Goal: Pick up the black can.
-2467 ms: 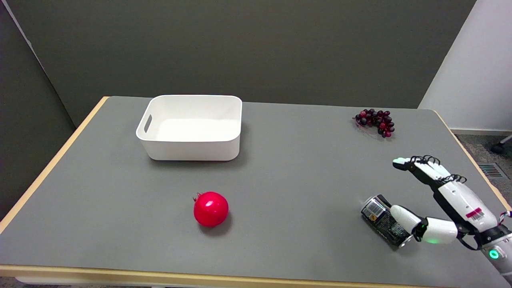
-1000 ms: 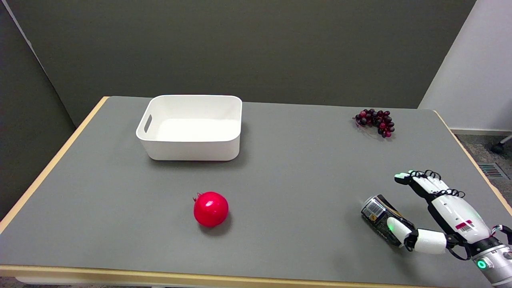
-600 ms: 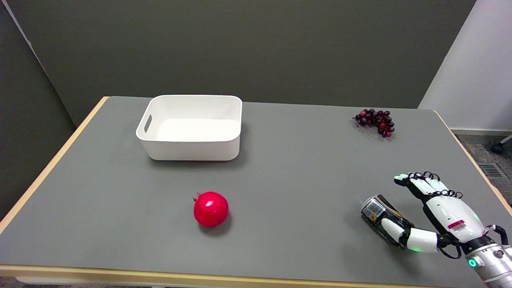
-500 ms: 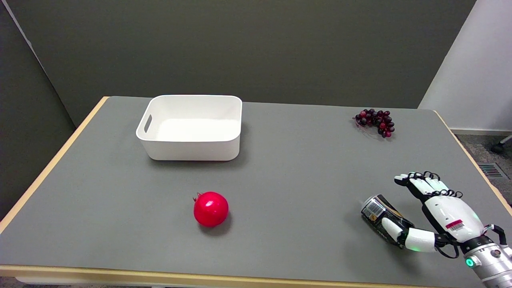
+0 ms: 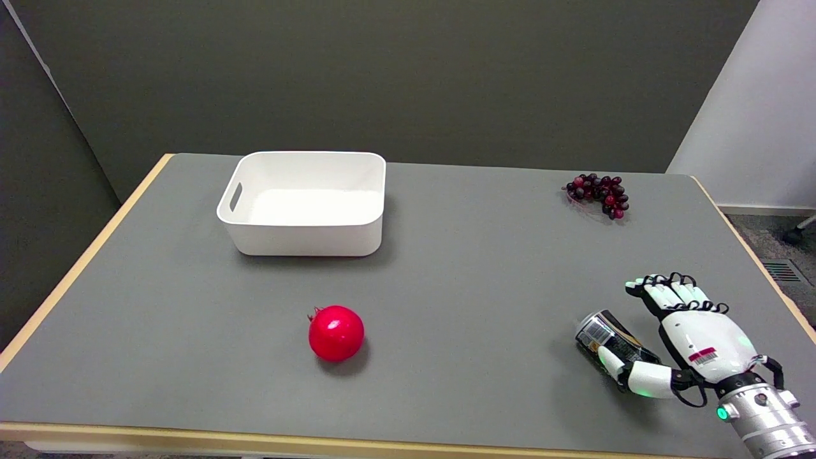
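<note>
Right hand (image 5: 688, 331) is at the table's (image 5: 446, 287) near right corner, palm turned toward the black can (image 5: 605, 344). The fingers (image 5: 656, 292) are stretched out together on the far side of the can, apart from it, tips lit pale green. The thumb (image 5: 628, 373) lies along the near side of the can, against or just over its right end; actual contact cannot be told from this view. The hand is spread wide around the can and does not grip it; nothing is held.

The black can lies on its side on the grey tabletop, long axis running from upper left to lower right. It is a glossy metal cylinder; a white barcode patch and a small yellow mark show near its left end, and its right end is hidden behind the thumb.

The hand has smooth white shells over black linkage, thin black cable loops over the knuckles, a red-and-white label on the back, and a silver wrist cuff with a green light.

The table is matte grey with a pale wood edge. A white plastic bin (image 5: 306, 239), rounded corners, slot handle in its left wall, sits at the far left. A shiny red pomegranate (image 5: 336, 333) sits near the middle front. A bunch of dark red grapes (image 5: 598, 194) lies at the far right, well apart from the hand.
</note>
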